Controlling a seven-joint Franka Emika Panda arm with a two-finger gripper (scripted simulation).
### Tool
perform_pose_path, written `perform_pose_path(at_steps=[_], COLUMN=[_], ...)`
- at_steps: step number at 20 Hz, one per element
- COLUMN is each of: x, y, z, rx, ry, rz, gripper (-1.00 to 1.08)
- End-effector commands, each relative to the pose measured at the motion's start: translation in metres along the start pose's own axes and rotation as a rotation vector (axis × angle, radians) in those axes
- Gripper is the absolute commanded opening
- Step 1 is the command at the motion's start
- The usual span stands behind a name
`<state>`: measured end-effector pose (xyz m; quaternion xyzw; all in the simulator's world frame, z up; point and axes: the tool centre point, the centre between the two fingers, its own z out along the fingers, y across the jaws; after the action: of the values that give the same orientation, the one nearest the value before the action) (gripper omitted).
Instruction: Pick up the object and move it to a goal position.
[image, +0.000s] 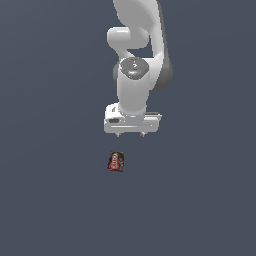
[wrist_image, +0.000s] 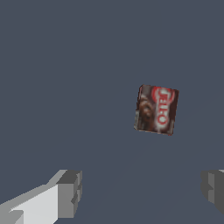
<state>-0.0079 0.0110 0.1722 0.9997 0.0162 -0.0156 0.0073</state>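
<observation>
Exterior view, left to right: the object (image: 116, 162), a dark brown block with red-and-white label, lies on the grey worktop (image: 50, 150); the end effector (image: 130, 135), fingers spread apart and empty, hangs above, slightly rightward, not touching.

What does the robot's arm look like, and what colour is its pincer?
The arm is smooth, rounded and glossy white, with dark grey at its joints and a grey cap bearing a small red mark. The pincer has a wide white bar. In the wrist view its fingers are white with blocky grey tips.
</observation>
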Motion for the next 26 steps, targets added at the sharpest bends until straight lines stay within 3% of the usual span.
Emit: perform_pose_path(at_steps=[1,13,26], x=[0.002,0.011,0.043], y=[-0.002,0.009,0.054], z=[-0.004,0.014,0.086], rx=[0.000,0.005,0.016], ry=[0.004,0.007,0.025], rz=[-0.003,0.025,0.135], gripper=[1.00,1.00,1.00])
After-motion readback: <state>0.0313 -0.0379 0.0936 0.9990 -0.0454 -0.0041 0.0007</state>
